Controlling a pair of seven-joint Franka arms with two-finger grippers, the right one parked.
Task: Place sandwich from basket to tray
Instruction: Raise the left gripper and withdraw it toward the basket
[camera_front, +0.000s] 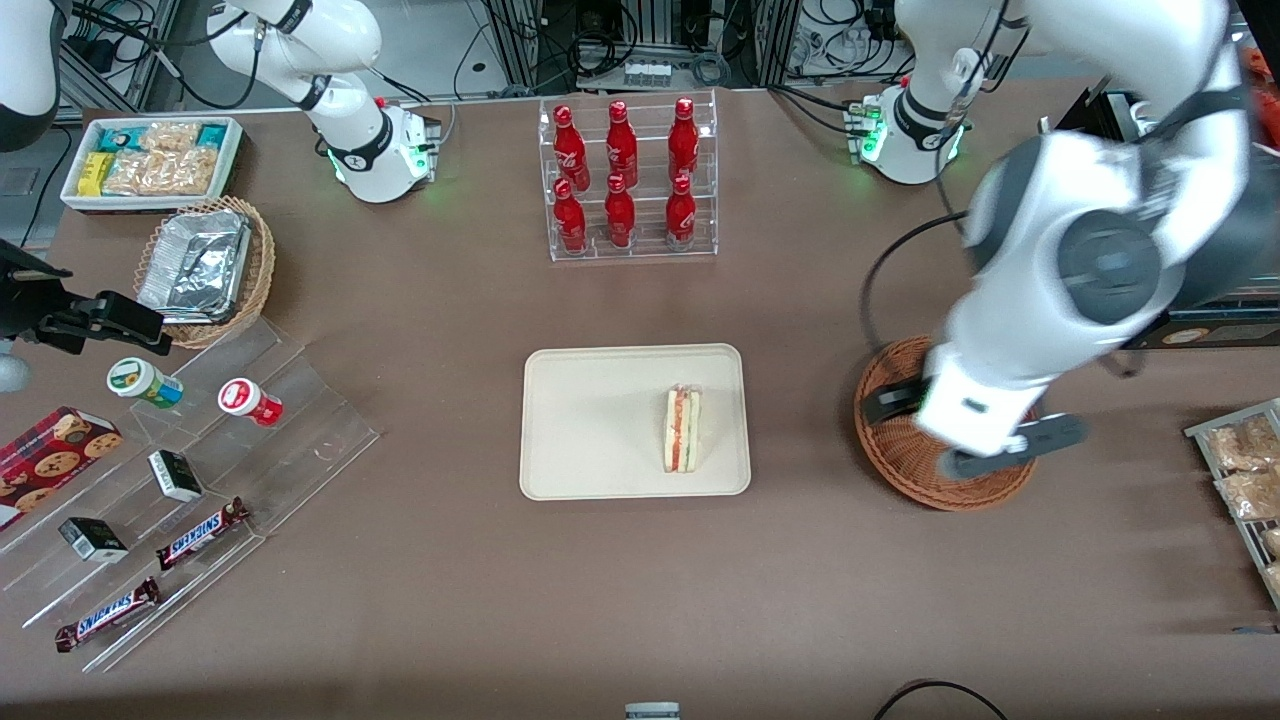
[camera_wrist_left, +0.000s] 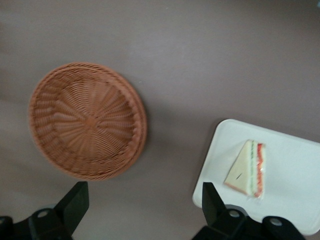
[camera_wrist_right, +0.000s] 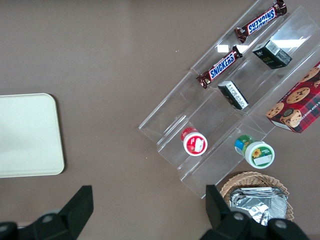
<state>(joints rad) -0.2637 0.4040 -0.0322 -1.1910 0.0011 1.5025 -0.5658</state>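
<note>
The left arm's tool (camera_front: 1000, 440) hangs above the basket (camera_front: 895, 455), its two dark fingers (camera_wrist_left: 75, 200) spread wide with nothing between them. In the wrist view the brown worktop (camera_wrist_left: 200, 60) shows in the gap between the fingertips, so the tool is released and holds nothing. In the front view the arm's white body covers much of the basket, and how high the tool sits over it is hard to judge from there.

The round, reddish-brown wicker basket lies flat on the worktop toward the working arm's end; as far as the wrist view shows, its woven bowl has nothing in it.

Beside the basket, apart from it and toward the middle of the worktop, lies the cream-beige tray (camera_front: 590, 420). The sandwich (camera_front: 683, 430) rests on the tray, in the half nearer the basket (a pale triangular wedge, its red and green filling showing along one edge).

Farther from the front camera than the tray stands a clear rack of red bottles (camera_front: 625, 175). Toward the parked arm's end of the worktop are a stepped clear display (camera_front: 300, 400) with chocolate bars (camera_front: 200, 533) and small tubs, a lighter wicker basket holding foil containers (camera_front: 195, 262), and a white bin of snack packets (camera_front: 155, 160).
</note>
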